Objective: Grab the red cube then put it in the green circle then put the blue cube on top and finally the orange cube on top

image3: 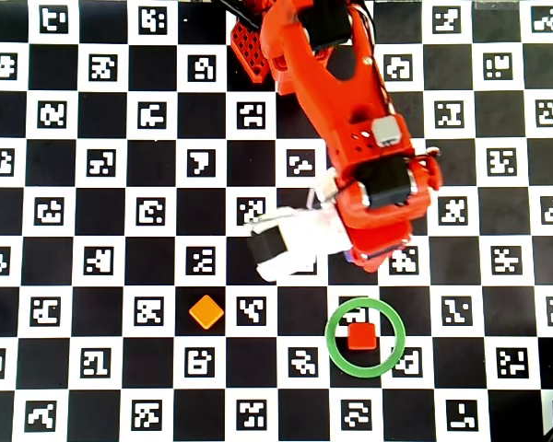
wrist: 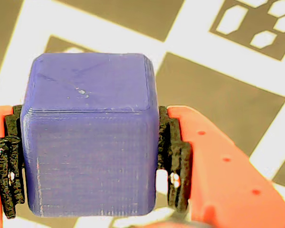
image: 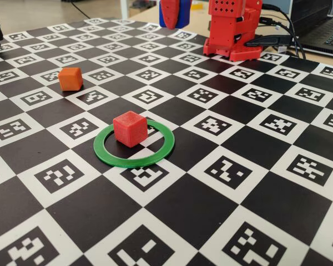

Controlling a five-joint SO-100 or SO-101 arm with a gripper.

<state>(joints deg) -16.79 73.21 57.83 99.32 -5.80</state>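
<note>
The red cube (image: pixel 130 128) (image3: pixel 360 336) sits inside the green circle (image: pixel 130 162) (image3: pixel 331 337), toward the ring's far side in the fixed view. The orange cube (image: pixel 70 78) (image3: pixel 205 311) rests on the board, left of the ring in both views. My gripper (wrist: pixel 88 156) is shut on the blue cube (wrist: pixel 90 142), which fills the gap between the black pads (wrist: pixel 173 156). In the fixed view the gripper (image: pixel 175 11) hangs high at the top edge with the blue cube (image: pixel 172 19) in it. From overhead the gripper (image3: pixel 373 253) is just beyond the ring.
A black-and-white checkerboard mat (image: pixel 222 210) with printed markers covers the table. The red arm base (image: pixel 233 33) stands at the far edge, with cables and a laptop (image: pixel 327 33) to its right. A white camera block (image3: pixel 290 241) juts from the wrist.
</note>
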